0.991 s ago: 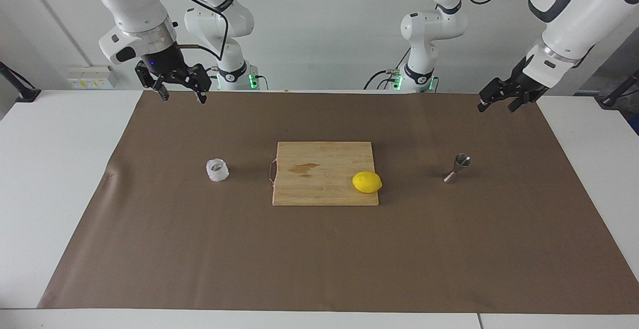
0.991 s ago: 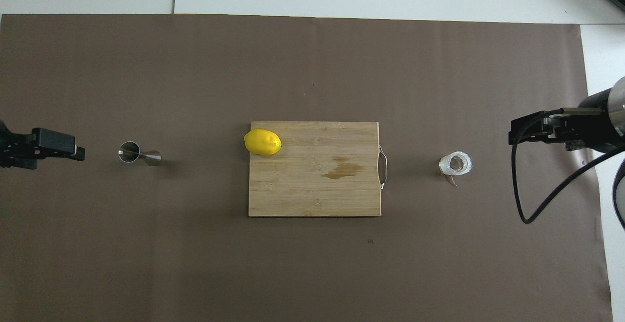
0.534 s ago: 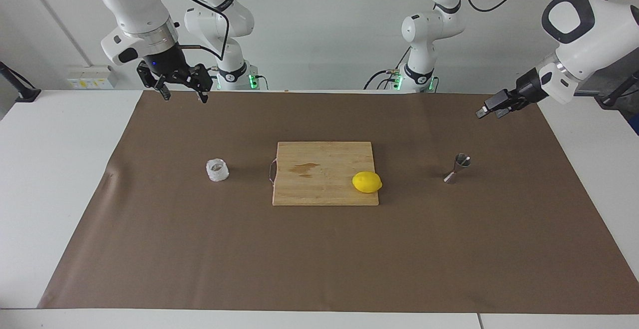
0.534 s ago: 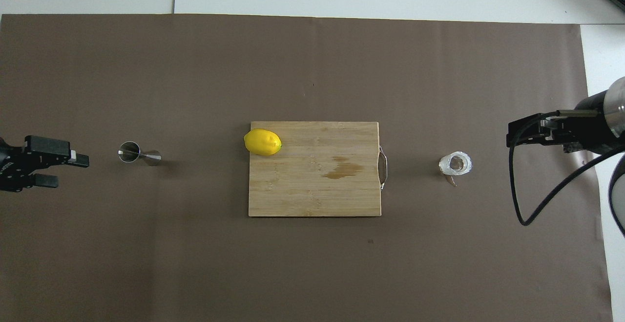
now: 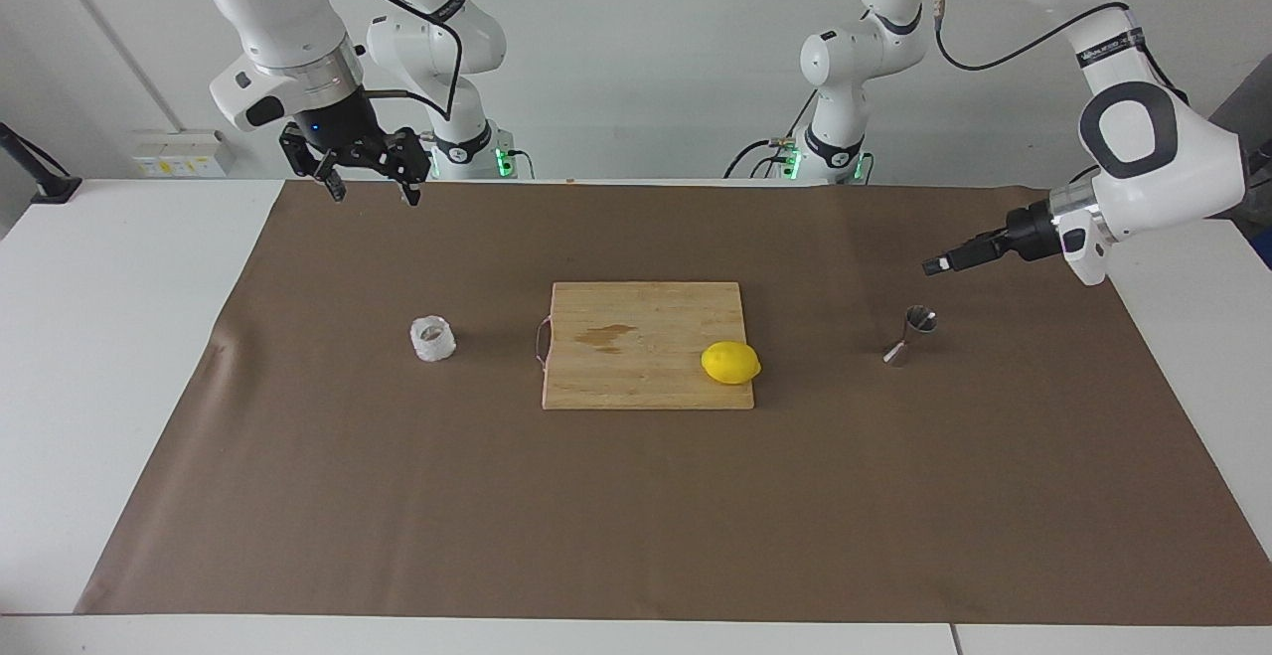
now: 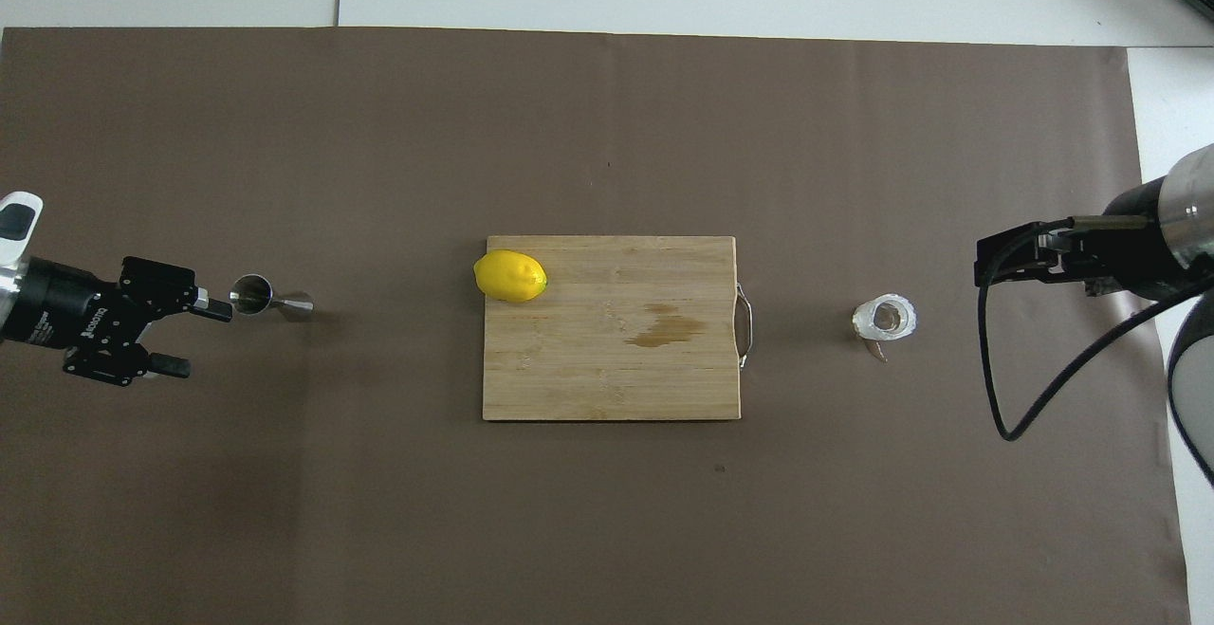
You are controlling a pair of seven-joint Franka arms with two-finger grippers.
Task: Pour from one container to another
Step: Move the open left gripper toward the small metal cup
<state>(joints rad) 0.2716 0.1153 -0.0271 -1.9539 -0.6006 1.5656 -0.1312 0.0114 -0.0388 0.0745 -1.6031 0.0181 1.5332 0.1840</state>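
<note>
Left gripper (image 5: pixel 934 264) up in the air, turned sideways, fingers spread and pinching nothing; jigger (image 5: pixel 910 336) stands on the mat just below and ahead of its tips, no contact in the facing view. Overhead, same gripper (image 6: pixel 201 333) shows one fingertip overlapping the jigger's (image 6: pixel 270 301) rim; a height effect, with the other finger well to the robots' side of it. Jigger upright, slightly leaning in the views, open cone on top, contents not discernible. Right gripper (image 5: pixel 369 188) hangs high over the mat near its right-hand edge, fingers pointing down and spread, holding nothing. Cup (image 5: pixel 432 339) sits on the mat well below it, toward the board from the gripper's line, untouched. Overhead, right gripper (image 6: pixel 1007 260) shows as a dark block with a looped cable hanging from the wrist; cup (image 6: pixel 884 319) just inboard of it, toward the table's middle, clear gap between. Cup upright, mouth up, frosted wall, a small curved scrap touching its base on the robots' side. Between the two grippers, mid-table: board (image 5: pixel 646 377) flat on the mat (image 5: pixel 636 516), handle end facing the cup, darker stain on its surface. Lemon (image 5: pixel 730 363) on the board at the corner toward the jigger and away from the robots. Cup, board, jigger roughly in one row across the table.
</note>
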